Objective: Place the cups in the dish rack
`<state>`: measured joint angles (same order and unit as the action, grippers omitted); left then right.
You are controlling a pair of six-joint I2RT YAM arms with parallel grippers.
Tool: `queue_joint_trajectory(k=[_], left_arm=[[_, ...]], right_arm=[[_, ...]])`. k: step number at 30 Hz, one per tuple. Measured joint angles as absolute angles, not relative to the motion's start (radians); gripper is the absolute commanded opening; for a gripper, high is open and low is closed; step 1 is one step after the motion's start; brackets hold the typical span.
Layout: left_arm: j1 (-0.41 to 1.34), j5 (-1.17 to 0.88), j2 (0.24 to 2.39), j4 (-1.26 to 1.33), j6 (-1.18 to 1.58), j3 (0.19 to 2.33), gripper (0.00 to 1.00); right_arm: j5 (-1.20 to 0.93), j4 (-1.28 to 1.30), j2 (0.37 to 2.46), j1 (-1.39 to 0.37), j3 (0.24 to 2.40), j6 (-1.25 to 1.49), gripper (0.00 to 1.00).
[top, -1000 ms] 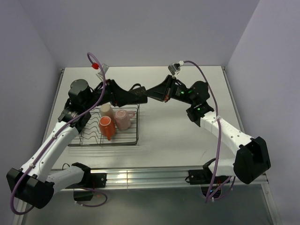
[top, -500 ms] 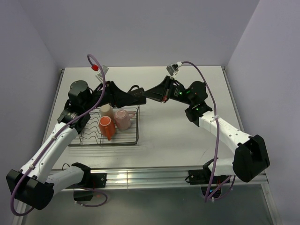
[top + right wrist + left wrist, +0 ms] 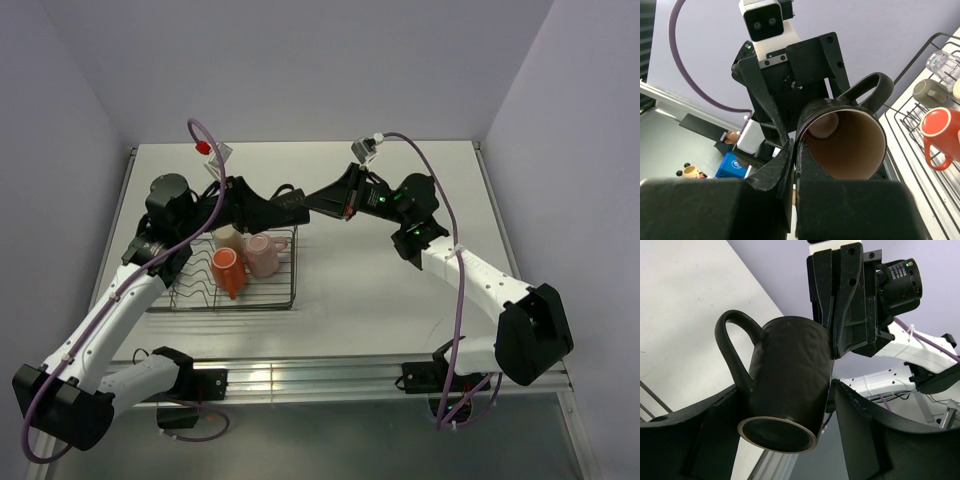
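Observation:
The dark brown mug (image 3: 312, 204) hangs in the air between the two arms, above the table behind the dish rack (image 3: 291, 280). My right gripper (image 3: 794, 150) is shut on its rim, one finger inside and one outside. My left gripper (image 3: 790, 440) is open with a finger on each side of the mug (image 3: 790, 375); a gap shows on the right side. In the rack are the orange mug (image 3: 226, 270), the pink mug (image 3: 262, 254) and the beige tumbler (image 3: 227, 236). The right wrist view also shows the olive-green cup (image 3: 930, 91) and the clear glass (image 3: 940, 61) in the rack.
The rack stands at the table's left side under my left arm. The table's front metal rail (image 3: 320, 378) runs along the near edge. Walls close in the table at the back and sides.
Both grippers with the mug between them have barely moved. The right arm has stretched a little further left. The cups in the rack have not moved.

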<state>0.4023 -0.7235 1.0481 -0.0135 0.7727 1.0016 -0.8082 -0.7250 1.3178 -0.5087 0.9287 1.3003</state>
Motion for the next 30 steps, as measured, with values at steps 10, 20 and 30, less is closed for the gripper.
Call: queue_joint_trajectory(k=[10, 20, 30], left_arm=[[0.407, -0.723, 1.044, -0.025, 0.76, 0.997, 0.77], [0.406, -0.717, 1.033, -0.036, 0.744, 0.992, 0.0], [0.416, -0.69, 1.029, -0.167, 0.694, 1.037, 0.0]], right_arm=[[-0.797, -0.726, 1.327, -0.511, 0.928, 1.319, 0.0], [-0.797, -0.756, 1.332, -0.513, 0.924, 1.34, 0.0], [-0.754, -0.709, 1.33, -0.515, 0.923, 1.287, 0.36]])
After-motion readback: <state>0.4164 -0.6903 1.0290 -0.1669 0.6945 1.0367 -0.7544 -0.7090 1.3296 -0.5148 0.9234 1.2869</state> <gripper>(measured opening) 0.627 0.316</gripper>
